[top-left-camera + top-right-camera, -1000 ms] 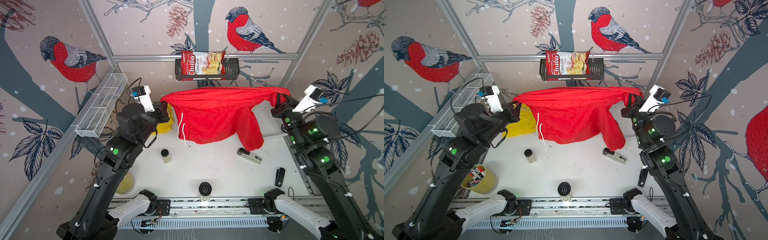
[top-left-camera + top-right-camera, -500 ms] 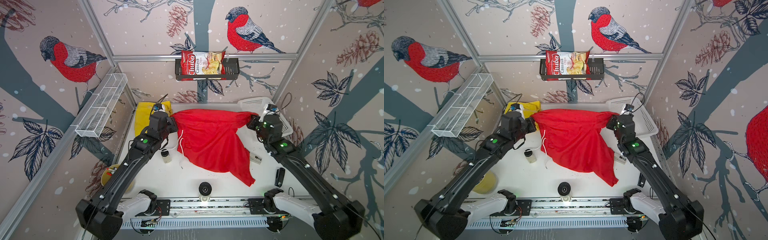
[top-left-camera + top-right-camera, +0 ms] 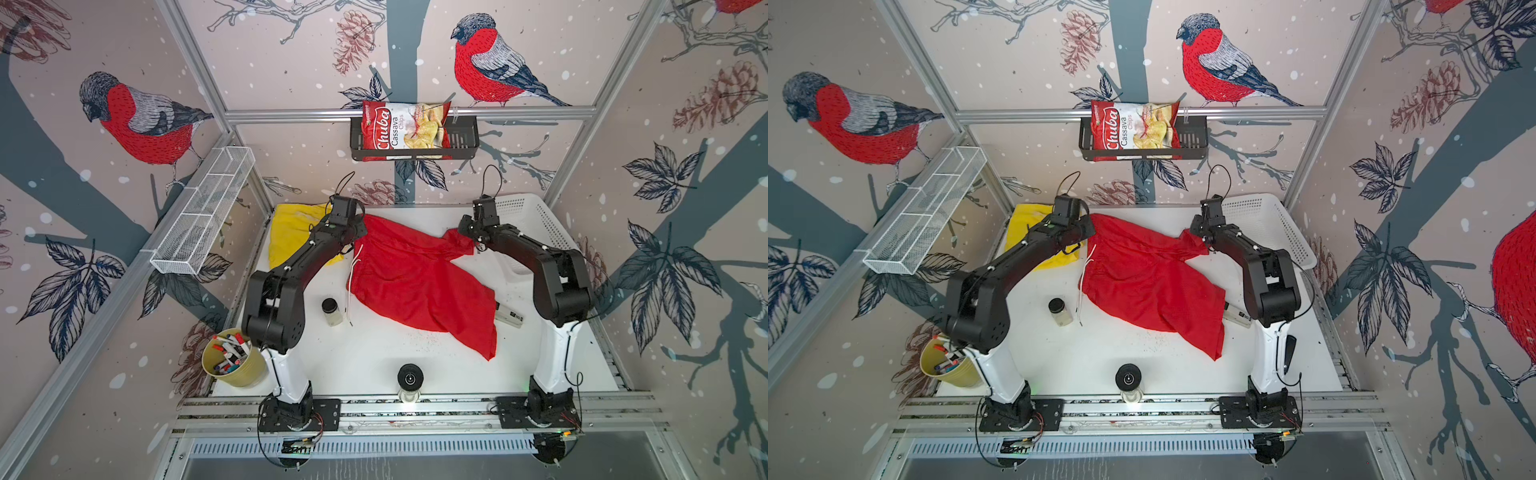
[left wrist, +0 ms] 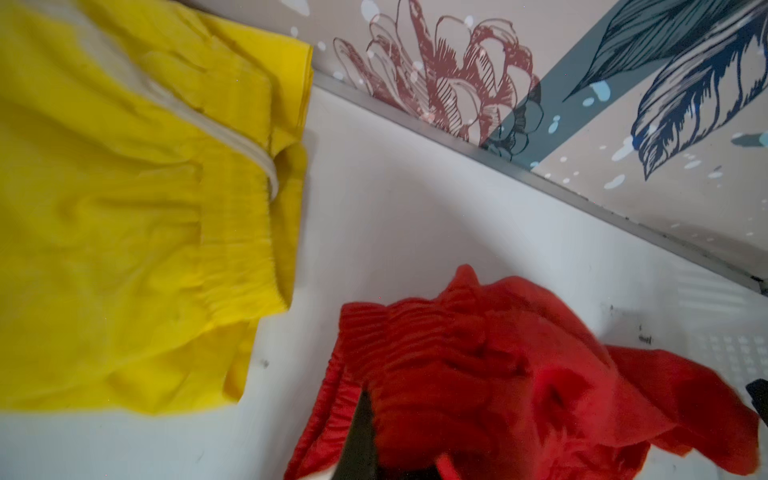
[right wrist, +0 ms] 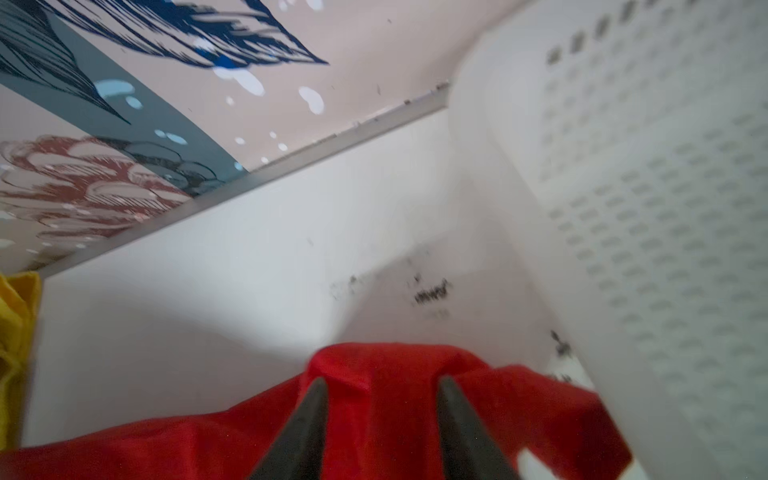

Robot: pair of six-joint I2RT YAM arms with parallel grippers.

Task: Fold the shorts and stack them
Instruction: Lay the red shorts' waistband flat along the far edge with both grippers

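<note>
The red shorts (image 3: 415, 282) (image 3: 1142, 278) lie spread and rumpled across the middle of the white table, with the white drawstring (image 3: 353, 270) trailing off their left edge. My left gripper (image 3: 353, 239) (image 4: 399, 440) is shut on the gathered waistband at the far left corner. My right gripper (image 3: 467, 232) (image 5: 382, 382) stands open at the far right corner, its two dark fingers apart with red cloth (image 5: 374, 415) lying slack between them. The yellow shorts (image 3: 291, 232) (image 4: 124, 208) lie flat at the far left, partly under my left arm.
A white lattice basket (image 3: 536, 220) stands at the back right, close to my right gripper. A small jar (image 3: 332, 311) stands left of the red shorts, a stapler-like device (image 3: 509, 316) pokes out at their right, and a yellow cup of markers (image 3: 232, 357) sits front left.
Both arms came down and forward from holding the red shorts stretched up high; the shorts now lie on the table. The right gripper has opened and let go of its corner.
</note>
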